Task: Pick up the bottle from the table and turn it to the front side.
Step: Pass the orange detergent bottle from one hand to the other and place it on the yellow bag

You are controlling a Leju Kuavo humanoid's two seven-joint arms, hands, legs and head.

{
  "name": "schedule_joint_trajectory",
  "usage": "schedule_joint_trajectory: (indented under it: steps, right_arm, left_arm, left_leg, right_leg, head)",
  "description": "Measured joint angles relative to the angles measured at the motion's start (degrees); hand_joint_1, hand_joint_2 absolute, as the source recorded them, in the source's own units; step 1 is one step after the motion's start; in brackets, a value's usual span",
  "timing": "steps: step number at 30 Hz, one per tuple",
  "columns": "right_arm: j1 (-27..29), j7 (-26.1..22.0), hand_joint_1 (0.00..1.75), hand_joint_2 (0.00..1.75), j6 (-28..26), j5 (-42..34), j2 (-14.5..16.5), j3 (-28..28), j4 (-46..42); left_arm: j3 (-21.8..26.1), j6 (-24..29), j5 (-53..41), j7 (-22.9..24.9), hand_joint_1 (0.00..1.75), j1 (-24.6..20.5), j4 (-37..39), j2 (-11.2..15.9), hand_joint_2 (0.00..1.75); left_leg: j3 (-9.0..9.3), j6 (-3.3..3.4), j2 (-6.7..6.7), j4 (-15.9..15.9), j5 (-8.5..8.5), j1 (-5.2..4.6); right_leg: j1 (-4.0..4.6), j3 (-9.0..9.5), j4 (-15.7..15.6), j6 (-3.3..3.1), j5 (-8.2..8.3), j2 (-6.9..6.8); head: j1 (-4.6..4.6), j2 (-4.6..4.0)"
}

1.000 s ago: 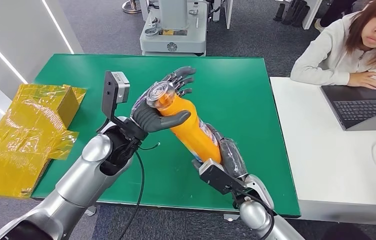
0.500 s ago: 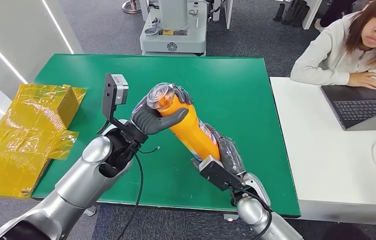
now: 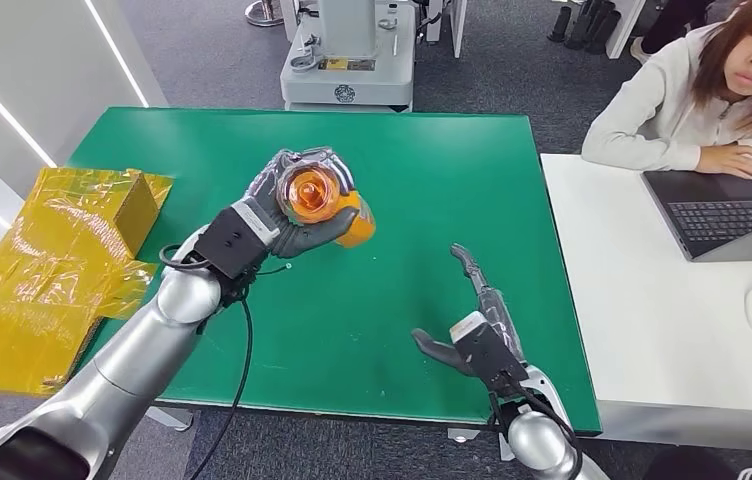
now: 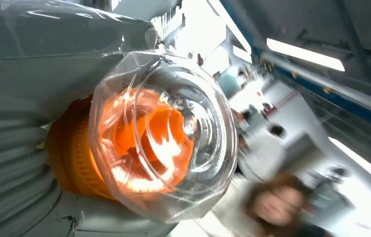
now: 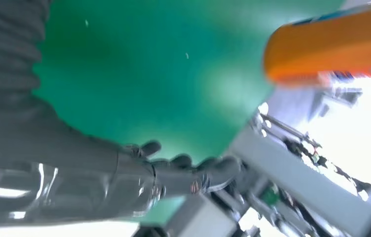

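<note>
Our left hand point(image 3: 287, 215) is raised above the green table point(image 3: 472, 180), fingers wrapped around the orange bottle point(image 3: 327, 205), its clear cap point(image 4: 173, 133) pointing up at our head camera. Our right hand point(image 3: 477, 320) hangs low near the table's front edge, fingers spread, holding nothing. The bottle's label is too blurred to read.

Glossy orange plastic bottle point(image 3: 350, 218) under a clear, shiny plastic cap point(image 3: 309, 190). Matt green tabletop point(image 3: 472, 180), smooth. Crinkled, glossy yellow film point(image 3: 42, 270) beside its left edge. Polished silver metal arms point(image 3: 142, 350); matt dark left hand point(image 3: 287, 225).
</note>
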Motion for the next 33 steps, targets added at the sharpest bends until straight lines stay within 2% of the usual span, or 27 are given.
schedule_joint_trajectory:
  steps: [4,8,10,13,14,17,18,22,25,28,33]
  right_arm:
    - [4.3,0.0,0.0,1.75,1.2,2.0,-0.6,-1.8,-7.7]
    - [6.9,-1.4,0.0,1.75,1.8,2.9,-0.7,-3.1,-13.3]
    - [7.4,-1.8,0.0,1.75,1.8,2.9,-0.8,-3.2,-14.4]
    - [7.5,-1.9,0.0,1.75,1.8,2.9,-0.8,-3.3,-14.7]
    - [8.1,-2.1,0.0,1.75,1.7,3.1,-0.8,-3.5,-16.1]
    - [10.7,-3.3,0.0,1.75,1.2,3.9,-0.8,-4.7,-21.1]
    - [11.1,-3.5,0.0,1.75,1.1,3.9,-0.8,-4.9,-21.5]
    - [12.6,-4.1,0.0,1.75,0.1,4.1,-0.8,-5.9,-22.2]
    - [13.6,-4.3,0.0,1.75,-0.6,4.3,-0.8,-6.5,-22.5]
    - [14.4,-4.9,0.0,1.75,-1.0,4.4,-0.8,-7.2,-22.6]
    - [14.6,-5.0,0.0,1.75,-0.1,4.6,-0.7,-7.7,-22.4]
  left_arm:
    - [0.2,3.5,-15.4,-0.2,1.75,-2.0,2.7,0.7,1.75]
    - [0.2,6.8,-31.9,2.5,1.75,-2.2,4.7,0.9,1.75]
    - [0.2,7.6,-36.6,3.4,1.75,-2.2,5.3,1.0,1.75]
    - [0.2,7.8,-37.6,3.6,1.75,-2.2,5.4,1.0,1.75]
    - [0.2,8.2,-42.2,5.1,1.75,-1.9,6.4,1.4,1.75]
    - [-0.6,7.5,-64.6,12.5,1.75,-0.7,12.0,3.9,1.75]
    - [-0.8,6.8,-68.6,14.2,1.75,-0.4,13.1,4.6,1.75]
    - [-0.8,4.6,-77.2,20.0,1.75,1.4,14.1,6.4,1.75]
    - [-1.6,0.7,-83.5,28.4,1.75,2.8,14.3,8.2,1.75]
    - [-3.0,-1.7,-85.1,35.5,1.75,4.0,14.6,10.5,1.75]
    - [-4.0,-3.8,-85.1,40.4,1.75,8.6,14.4,13.7,1.75]
  left_leg:
    - [-0.02,0.0,0.02,0.0,0.0,0.0]
    - [-0.04,0.0,0.03,0.0,0.0,-0.01]
    - [-0.04,0.0,0.03,0.0,0.0,-0.01]
    - [-0.04,0.0,0.03,0.0,0.0,-0.02]
    - [-0.04,0.0,0.04,0.0,0.0,-0.01]
    - [-0.04,0.0,0.13,0.0,0.0,-0.01]
    - [-0.04,0.0,0.15,0.0,0.0,0.0]
    - [-0.07,0.0,0.14,0.0,0.0,0.0]
    - [-0.09,0.0,0.23,0.0,-0.01,0.0]
    - [-0.11,0.0,0.27,0.0,-0.01,-0.01]
    - [-0.12,-0.01,0.31,-0.1,-0.01,-0.01]
  right_leg:
    - [0.0,-0.02,0.0,0.0,0.0,0.01]
    - [0.0,-0.02,0.0,0.0,0.0,0.03]
    - [0.0,-0.03,0.0,0.0,0.0,0.03]
    - [0.0,-0.03,0.0,0.0,0.0,0.03]
    - [0.0,-0.03,0.0,0.0,0.0,0.03]
    - [0.0,-0.05,0.0,0.0,0.01,0.12]
    - [0.0,-0.07,0.0,0.0,0.01,0.14]
    - [0.0,-0.08,0.0,-0.01,0.0,0.13]
    - [0.0,-0.12,0.0,-0.01,0.0,0.22]
    - [0.0,-0.15,0.0,-0.01,0.0,0.24]
    - [0.0,-0.17,0.0,-0.01,0.0,0.28]
  head:
    - [0.0,0.0]
    - [0.0,0.0]
    - [0.0,0.0]
    - [-0.01,0.0]
    - [-0.01,0.0]
    - [-0.01,0.0]
    - [-0.01,0.0]
    - [0.0,0.0]
    - [0.01,0.0]
    - [0.0,0.0]
    - [0.0,0.0]
